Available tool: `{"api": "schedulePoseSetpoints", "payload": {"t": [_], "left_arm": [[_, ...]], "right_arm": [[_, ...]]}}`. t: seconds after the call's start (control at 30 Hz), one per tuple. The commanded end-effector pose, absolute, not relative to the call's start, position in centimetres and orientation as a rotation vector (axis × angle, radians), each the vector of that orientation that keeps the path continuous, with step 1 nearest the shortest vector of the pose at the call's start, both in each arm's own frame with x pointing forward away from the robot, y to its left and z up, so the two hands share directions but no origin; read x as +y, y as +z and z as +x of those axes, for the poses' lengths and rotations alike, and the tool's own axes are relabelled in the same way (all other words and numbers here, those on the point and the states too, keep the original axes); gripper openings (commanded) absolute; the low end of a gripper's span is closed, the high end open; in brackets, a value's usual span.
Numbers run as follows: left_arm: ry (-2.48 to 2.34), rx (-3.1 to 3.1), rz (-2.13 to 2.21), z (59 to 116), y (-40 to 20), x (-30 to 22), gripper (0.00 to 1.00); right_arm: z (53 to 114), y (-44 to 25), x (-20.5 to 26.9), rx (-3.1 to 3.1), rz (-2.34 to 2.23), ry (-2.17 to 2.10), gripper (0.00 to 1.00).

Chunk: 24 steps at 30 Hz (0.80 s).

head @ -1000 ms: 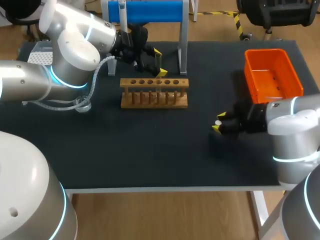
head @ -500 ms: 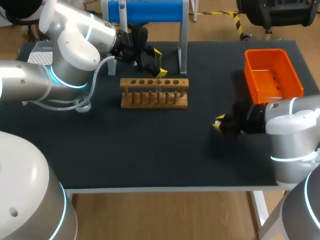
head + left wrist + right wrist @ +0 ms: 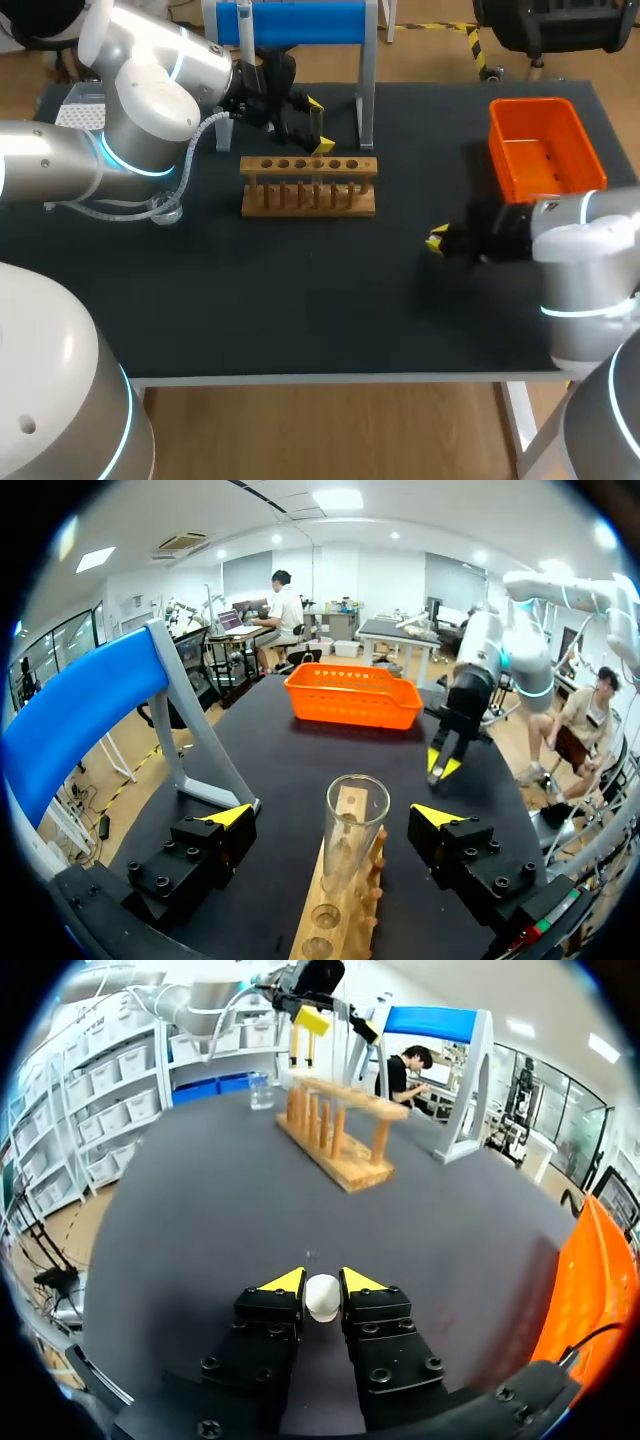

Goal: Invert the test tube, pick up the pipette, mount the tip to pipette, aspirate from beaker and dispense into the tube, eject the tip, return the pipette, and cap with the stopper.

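A clear glass test tube (image 3: 353, 828) stands upright, mouth up, in the wooden rack (image 3: 308, 186). My left gripper (image 3: 333, 816) is open around it, its fingers well clear on both sides; in the head view this gripper (image 3: 314, 124) hovers just behind the rack. Right of the table's middle, my right gripper (image 3: 437, 240) sits low over the mat, shut on a small white stopper (image 3: 322, 1297) pinched between its yellow tips (image 3: 284, 1280). The pipette (image 3: 246, 24) hangs on the blue stand (image 3: 300, 20) at the back. A small beaker (image 3: 166, 210) sits left of the rack.
An orange bin (image 3: 545, 148) stands at the back right, close behind my right arm. A white tip box (image 3: 80, 114) lies at the far left beneath my left arm. The blue stand's legs (image 3: 366, 100) flank the rack's back side.
My right gripper's fingers have closed onto the white stopper and shifted slightly toward the back. The left arm has kept still.
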<state>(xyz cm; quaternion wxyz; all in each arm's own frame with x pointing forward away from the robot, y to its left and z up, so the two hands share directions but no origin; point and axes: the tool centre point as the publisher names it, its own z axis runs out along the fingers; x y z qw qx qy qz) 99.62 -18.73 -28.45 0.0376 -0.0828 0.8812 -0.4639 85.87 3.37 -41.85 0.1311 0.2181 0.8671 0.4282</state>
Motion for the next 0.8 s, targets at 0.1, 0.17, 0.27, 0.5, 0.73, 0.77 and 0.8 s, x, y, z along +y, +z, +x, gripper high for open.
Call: {"api": "schedulePoseSetpoints", "payload": {"t": [0.1,0.17,0.27,0.5,0.73,0.77,0.8], "left_arm": [[-1.421,2.707,-0.254,99.7,-28.4,-18.7,1.0],[-1.421,2.707,-0.254,99.7,-28.4,-18.7,1.0],[-1.421,2.707,-0.254,99.7,-28.4,-18.7,1.0],[-1.421,2.707,-0.254,99.7,-28.4,-18.7,1.0],[-1.421,2.707,-0.254,99.7,-28.4,-18.7,1.0],[-1.421,2.707,-0.254,99.7,-28.4,-18.7,1.0],[-1.421,2.707,-0.254,99.7,-28.4,-18.7,1.0]], "right_arm": [[85.4,-37.1,2.7,2.532,0.589,1.305,0.0],[85.6,-35.1,2.7,2.531,0.555,1.322,0.0],[86.1,-32.0,2.9,2.541,0.515,1.348,0.0],[87.0,-24.7,4.3,2.526,0.422,1.385,0.0],[88.0,-19.2,7.6,2.588,0.261,1.42,0.0],[88.2,-18.7,8.1,2.59,0.244,1.415,0.0],[88.3,-18.3,8.6,2.605,0.225,1.416,0.0]]}}
